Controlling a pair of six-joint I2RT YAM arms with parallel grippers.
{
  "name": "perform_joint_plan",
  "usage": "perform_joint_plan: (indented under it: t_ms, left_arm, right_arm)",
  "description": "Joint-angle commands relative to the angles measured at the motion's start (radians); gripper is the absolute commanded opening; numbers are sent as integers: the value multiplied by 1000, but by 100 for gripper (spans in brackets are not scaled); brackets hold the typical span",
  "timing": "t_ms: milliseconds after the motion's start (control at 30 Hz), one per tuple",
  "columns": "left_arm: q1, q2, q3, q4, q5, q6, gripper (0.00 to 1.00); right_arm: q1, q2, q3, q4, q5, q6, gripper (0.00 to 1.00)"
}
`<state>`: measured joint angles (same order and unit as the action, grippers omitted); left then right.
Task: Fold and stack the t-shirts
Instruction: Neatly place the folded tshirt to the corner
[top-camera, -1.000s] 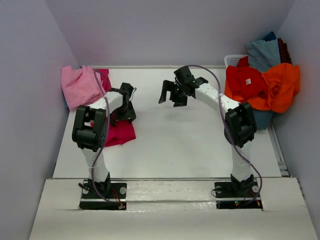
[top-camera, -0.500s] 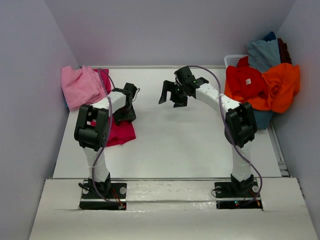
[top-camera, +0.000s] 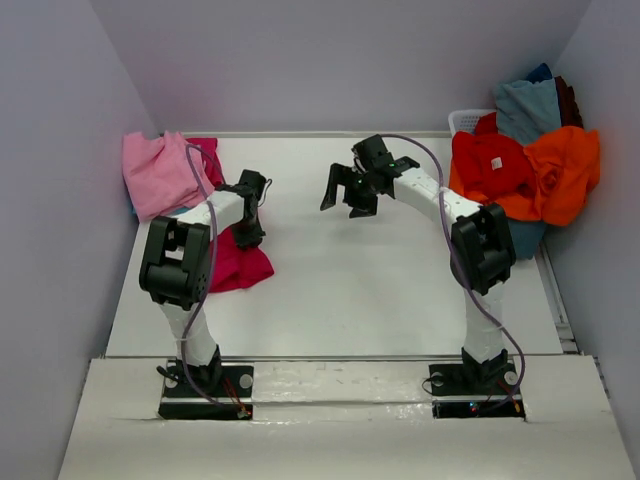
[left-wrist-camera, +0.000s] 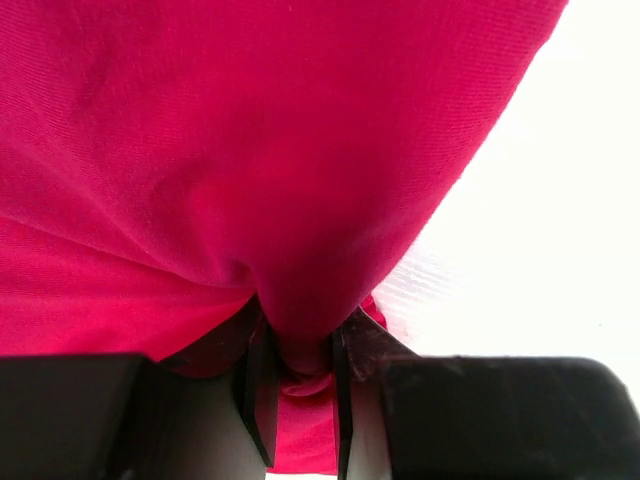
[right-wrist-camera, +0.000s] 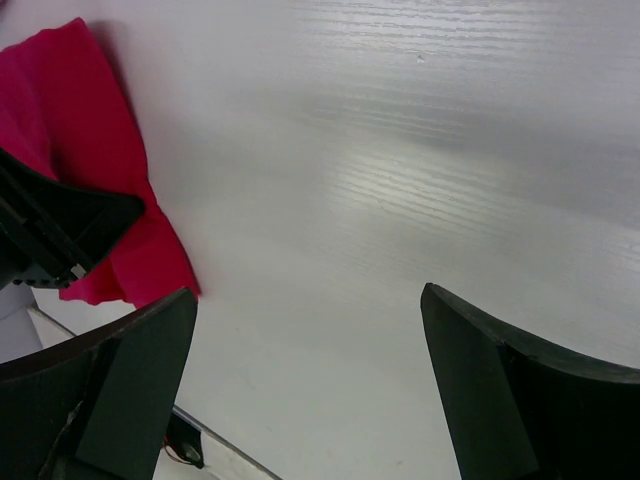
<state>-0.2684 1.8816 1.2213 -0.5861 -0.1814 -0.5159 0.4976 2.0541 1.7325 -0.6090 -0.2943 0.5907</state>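
1. A robot lab test cell: plain pale-lilac walls (top-camera: 330, 60) box in a white desk (top-camera: 380, 290) on three sides.
2. Two robot arms, the left arm (top-camera: 190, 250) and the right arm (top-camera: 462, 215), are bolted side by side at the desk's near edge.
3. The handling material is laundry: coloured t-shirts (top-camera: 530, 165) heaped over a white basket (top-camera: 466, 119), and a magenta t-shirt (top-camera: 242, 268) on the desk.

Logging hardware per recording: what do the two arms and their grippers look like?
The left arm and right arm match: white links, bulky black joints, black bases. A thin purplish cable loops along each. The left gripper and right gripper are black, each with two flat fingers.
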Motion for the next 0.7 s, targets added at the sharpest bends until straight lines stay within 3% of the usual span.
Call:
perform_joint_plan:
  t_ms: [0,200,667]
  left_arm:
    - [-3,114,-114,-57,135,-38,6]
    - [7,6,-23,-81,2,-47,6]
    - [104,-182,150,-34,30,-16,6]
  right_arm:
    - [-8,-45,-2,40,-25,-8,100]
    - [-8,-45,9,11,-20,-23,100]
    - [-8,-20,79,-69,-19,-49,100]
